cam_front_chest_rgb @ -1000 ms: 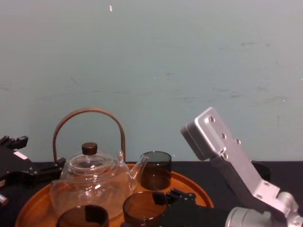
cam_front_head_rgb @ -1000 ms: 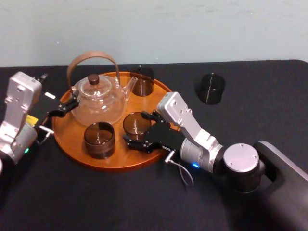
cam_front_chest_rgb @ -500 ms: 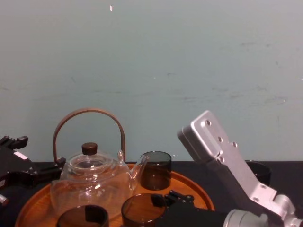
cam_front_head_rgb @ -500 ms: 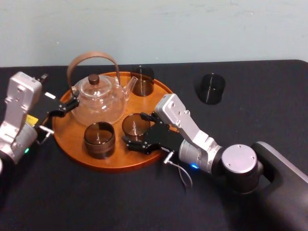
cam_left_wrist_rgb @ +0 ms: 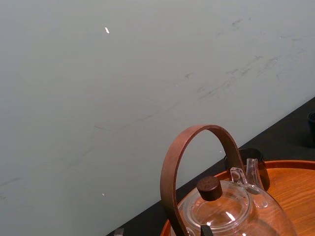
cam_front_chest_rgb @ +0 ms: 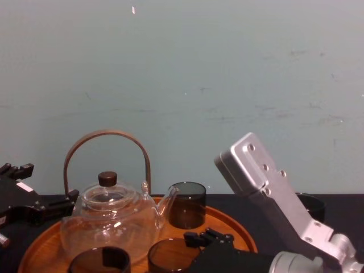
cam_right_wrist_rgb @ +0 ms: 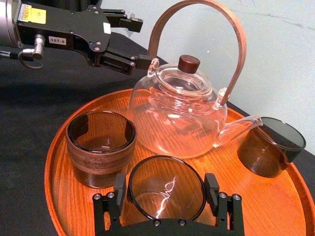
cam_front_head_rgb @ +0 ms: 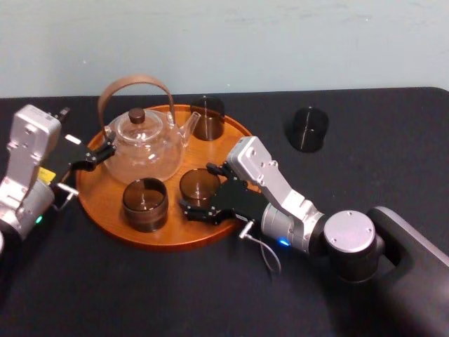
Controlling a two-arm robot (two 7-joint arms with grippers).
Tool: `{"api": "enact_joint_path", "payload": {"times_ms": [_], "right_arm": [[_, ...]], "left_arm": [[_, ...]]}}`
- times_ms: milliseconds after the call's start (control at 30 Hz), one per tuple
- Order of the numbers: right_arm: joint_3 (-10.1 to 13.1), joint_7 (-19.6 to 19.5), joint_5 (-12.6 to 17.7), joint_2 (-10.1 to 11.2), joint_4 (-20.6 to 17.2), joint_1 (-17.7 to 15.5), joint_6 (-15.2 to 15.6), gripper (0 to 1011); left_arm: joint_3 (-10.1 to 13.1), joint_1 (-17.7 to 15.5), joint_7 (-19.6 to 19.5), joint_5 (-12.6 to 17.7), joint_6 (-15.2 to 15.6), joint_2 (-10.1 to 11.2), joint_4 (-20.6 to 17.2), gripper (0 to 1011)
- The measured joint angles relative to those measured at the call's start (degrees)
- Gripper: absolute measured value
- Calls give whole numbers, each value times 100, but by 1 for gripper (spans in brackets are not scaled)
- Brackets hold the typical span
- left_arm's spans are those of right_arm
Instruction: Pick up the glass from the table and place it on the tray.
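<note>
A smoky glass [cam_front_head_rgb: 199, 186] is on the front right part of the round wooden tray [cam_front_head_rgb: 105, 214], between the fingers of my right gripper [cam_front_head_rgb: 198, 188]. In the right wrist view the gripper [cam_right_wrist_rgb: 165, 191] is open around this glass [cam_right_wrist_rgb: 166, 189], one finger on each side of the rim. Its base stands on the tray floor [cam_right_wrist_rgb: 54, 172]. My left gripper [cam_front_head_rgb: 95, 157] hangs open at the tray's left edge, beside the teapot [cam_front_head_rgb: 144, 144], holding nothing. The black table [cam_front_head_rgb: 140, 295] spreads all around.
A second glass [cam_front_head_rgb: 144, 203] with a dark band stands on the tray's front left. A third glass [cam_front_head_rgb: 208, 117] stands at the tray's back by the teapot spout. A dark cup [cam_front_head_rgb: 309, 128] is on the table to the right of the tray.
My right gripper has opened a little around the glass, which now sits on the tray. The left arm has not moved.
</note>
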Motion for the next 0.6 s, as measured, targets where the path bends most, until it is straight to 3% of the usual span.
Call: {"api": "enact_joint_path", "payload": {"times_ms": [233,600], "right_arm": [[12,49,47,11,-11,-9,5,1002],[29,210,202,183,-239,-108,307,1002]], "left_arm": [[0,0,0,0,0,0,0,1009],[0,0,0,0,0,0,0,1010]]}}
